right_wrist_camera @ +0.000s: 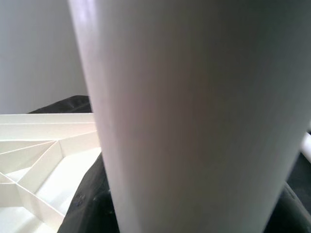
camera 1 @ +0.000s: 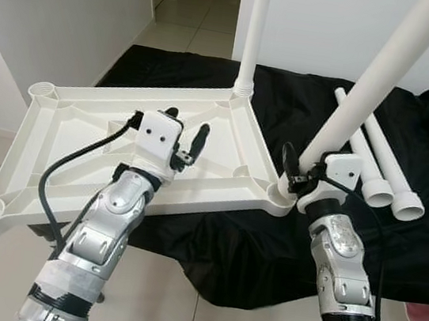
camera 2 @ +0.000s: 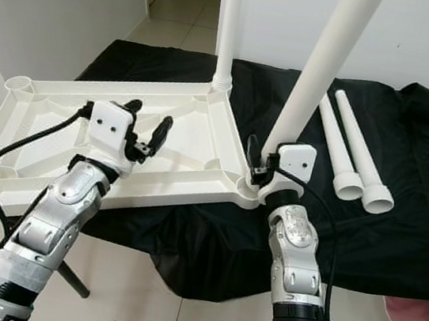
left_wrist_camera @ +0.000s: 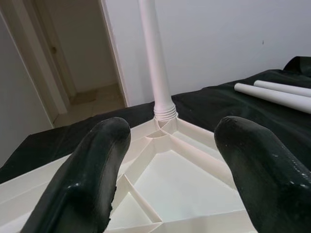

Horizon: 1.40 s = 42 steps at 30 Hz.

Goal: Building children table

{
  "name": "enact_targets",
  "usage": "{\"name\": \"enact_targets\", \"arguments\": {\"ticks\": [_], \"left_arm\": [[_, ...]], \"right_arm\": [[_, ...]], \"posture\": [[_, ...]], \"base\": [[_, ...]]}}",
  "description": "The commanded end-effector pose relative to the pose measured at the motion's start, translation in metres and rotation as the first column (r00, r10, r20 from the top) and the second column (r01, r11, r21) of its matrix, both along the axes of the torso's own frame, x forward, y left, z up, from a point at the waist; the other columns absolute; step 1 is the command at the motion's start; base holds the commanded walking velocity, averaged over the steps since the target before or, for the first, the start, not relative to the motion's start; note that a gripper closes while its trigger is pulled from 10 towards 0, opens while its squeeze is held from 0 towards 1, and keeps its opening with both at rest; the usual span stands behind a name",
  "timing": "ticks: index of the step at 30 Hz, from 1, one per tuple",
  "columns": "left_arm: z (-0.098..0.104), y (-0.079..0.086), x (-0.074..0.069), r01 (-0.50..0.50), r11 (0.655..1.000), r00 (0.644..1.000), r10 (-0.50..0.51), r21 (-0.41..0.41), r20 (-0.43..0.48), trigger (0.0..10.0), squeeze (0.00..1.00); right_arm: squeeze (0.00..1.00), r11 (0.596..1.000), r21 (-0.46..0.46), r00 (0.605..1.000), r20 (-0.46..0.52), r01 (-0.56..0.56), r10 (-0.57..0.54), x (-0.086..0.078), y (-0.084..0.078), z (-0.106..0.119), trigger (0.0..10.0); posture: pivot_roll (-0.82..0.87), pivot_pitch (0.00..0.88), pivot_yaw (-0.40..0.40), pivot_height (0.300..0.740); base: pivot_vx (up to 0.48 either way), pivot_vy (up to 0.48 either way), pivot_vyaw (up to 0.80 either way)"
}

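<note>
A white plastic table top (camera 1: 60, 119) lies upside down, partly on a black cloth. One white leg (camera 1: 254, 30) stands upright in its far corner socket. My right gripper (camera 1: 302, 177) is shut on a second white leg (camera 1: 378, 80), which leans to the right with its lower end at the near right corner socket (camera 1: 282, 192). That leg (right_wrist_camera: 194, 111) looms close in the right wrist view. My left gripper (camera 1: 185, 134) hovers open over the table top's ribbed underside, its fingers (left_wrist_camera: 87, 174) pointing toward the standing leg (left_wrist_camera: 155, 63).
Two more white legs (camera 1: 382, 164) lie side by side on the black cloth (camera 1: 266, 248) at the right. Sockets (camera 1: 42, 91) at the left corners hold no legs. A doorway and tiled floor (camera 1: 195, 14) lie beyond; a wall stands at the left.
</note>
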<state>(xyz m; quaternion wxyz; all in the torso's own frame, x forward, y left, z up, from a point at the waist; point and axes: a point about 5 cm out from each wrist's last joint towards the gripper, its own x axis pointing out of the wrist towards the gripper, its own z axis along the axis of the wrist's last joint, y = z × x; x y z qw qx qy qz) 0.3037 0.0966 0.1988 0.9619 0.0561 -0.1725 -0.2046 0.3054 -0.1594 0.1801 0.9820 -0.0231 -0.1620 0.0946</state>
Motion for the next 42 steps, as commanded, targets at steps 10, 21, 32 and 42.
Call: {"name": "enact_targets", "arguments": {"ticks": [10, 21, 32, 42], "left_arm": [[-0.003, -0.001, -0.002, 0.084, 0.996, 0.996, -0.084, 0.012, -0.015, 10.0, 0.0], [-0.007, -0.009, -0.007, 0.166, 0.983, 0.986, -0.165, 0.083, -0.025, 10.0, 0.0], [-0.019, -0.017, -0.021, 0.277, 0.943, 0.96, -0.267, 0.181, -0.079, 10.0, 0.0], [-0.02, -0.024, -0.028, 0.33, 0.932, 0.943, -0.32, 0.149, -0.089, 10.0, 0.0]], "right_arm": [[0.0, 0.999, -0.001, 0.999, 0.008, 0.032, -0.032, 0.001, -0.003, 0.0, 10.0], [0.0, 0.999, -0.006, 0.999, 0.012, 0.032, -0.032, 0.005, 0.001, 0.005, 10.0], [0.0, 1.0, -0.006, 1.0, -0.002, 0.014, -0.014, 0.004, 0.009, 0.003, 10.0], [0.0, 1.0, -0.008, 1.0, 0.004, 0.006, -0.006, 0.007, 0.009, 0.005, 10.0]], "posture": [[-0.04, 0.058, 0.023, 0.74], [-0.04, 0.082, 0.01, 0.74], [-0.02, 0.109, 0.02, 0.74], [-0.01, 0.082, 0.009, 0.74]], "base": [[0.0, 0.0, 0.0], [0.0, 0.0, 0.0], [0.0, 0.0, 0.0], [0.0, 0.0, 0.0]]}}
